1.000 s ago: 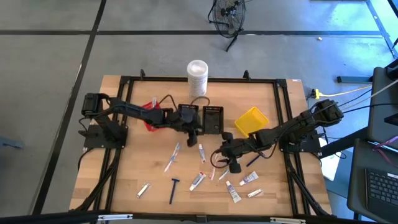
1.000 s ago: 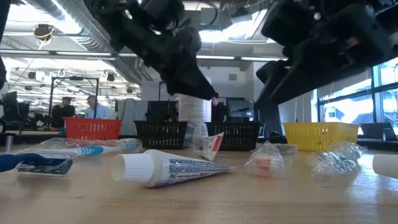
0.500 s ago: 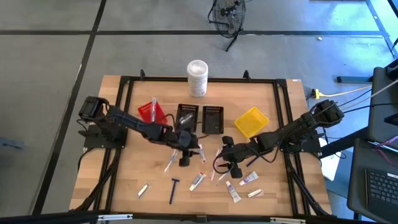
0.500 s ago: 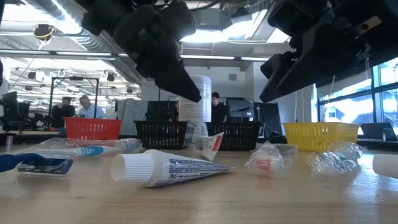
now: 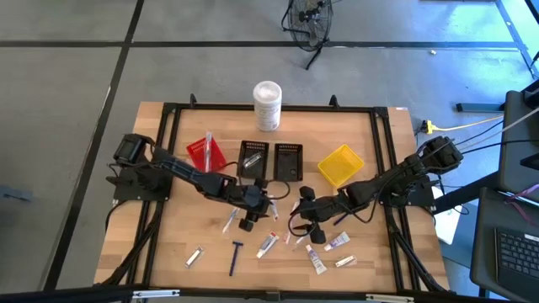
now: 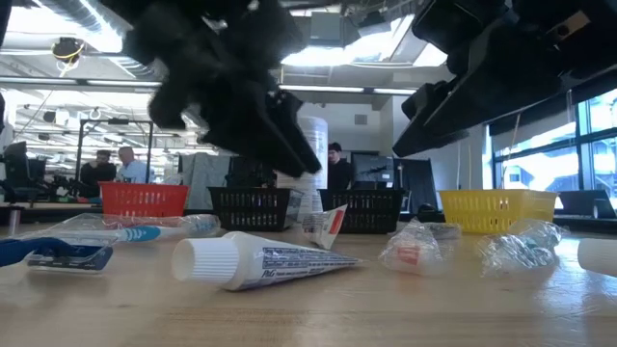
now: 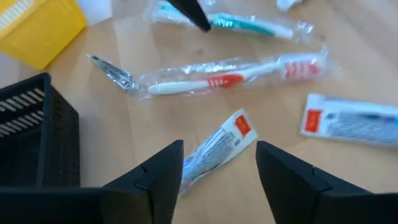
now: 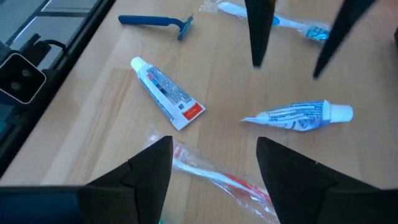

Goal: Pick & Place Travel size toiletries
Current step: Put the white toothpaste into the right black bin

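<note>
The toiletries lie scattered on the near half of the table: small white tubes, a dark blue razor, wrapped toothbrushes and a sachet. One more toothbrush stands in the red bin. My left gripper hangs open just above a small tube, which lies flat on the wood between its fingers. My right gripper is open too, close beside the left one, over a red-handled wrapped toothbrush. Its wrist view shows a red-ended tube and the razor farther off.
At the far side stand a red bin, two black bins, a yellow bin and a tall white canister. The two grippers are close together at mid-table. People show in the room behind the table.
My left gripper has swung from beside the black bins toward the table's near edge and come down over the scattered items, staying open. My right gripper has shifted slightly toward the near edge. The toiletries on the table have kept still.
</note>
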`<action>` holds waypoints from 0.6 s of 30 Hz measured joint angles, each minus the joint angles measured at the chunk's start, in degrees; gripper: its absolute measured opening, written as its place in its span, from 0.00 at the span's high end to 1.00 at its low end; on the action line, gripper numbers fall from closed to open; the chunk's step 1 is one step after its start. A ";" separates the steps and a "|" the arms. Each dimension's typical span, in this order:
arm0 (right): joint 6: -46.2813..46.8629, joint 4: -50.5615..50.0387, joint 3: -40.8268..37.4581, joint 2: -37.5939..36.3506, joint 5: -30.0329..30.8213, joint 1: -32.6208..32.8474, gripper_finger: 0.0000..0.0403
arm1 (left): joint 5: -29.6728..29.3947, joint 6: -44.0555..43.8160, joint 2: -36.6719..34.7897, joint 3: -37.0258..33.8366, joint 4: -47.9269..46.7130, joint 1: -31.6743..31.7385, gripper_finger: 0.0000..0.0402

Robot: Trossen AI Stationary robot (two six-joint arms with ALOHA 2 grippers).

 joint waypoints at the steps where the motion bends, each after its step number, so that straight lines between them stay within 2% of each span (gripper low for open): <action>1: 0.03 0.09 0.01 0.00 0.01 0.00 0.43 | 0.26 1.38 0.93 0.62 -0.10 0.37 0.49; 5: 2.13 0.00 0.01 0.00 -0.01 0.05 0.46 | 3.80 3.82 4.21 5.00 -2.00 2.08 0.46; 10: 4.18 -1.23 -0.01 0.00 -0.02 0.69 0.48 | 8.32 6.00 8.52 10.08 -11.04 3.75 0.45; 14: 4.63 -3.20 -0.01 0.00 0.01 1.34 0.49 | 8.28 10.30 11.01 11.70 -14.31 3.97 0.45; 18: 5.41 -3.53 -0.01 0.00 0.00 2.03 0.48 | 8.60 10.47 12.36 12.96 -15.14 3.98 0.46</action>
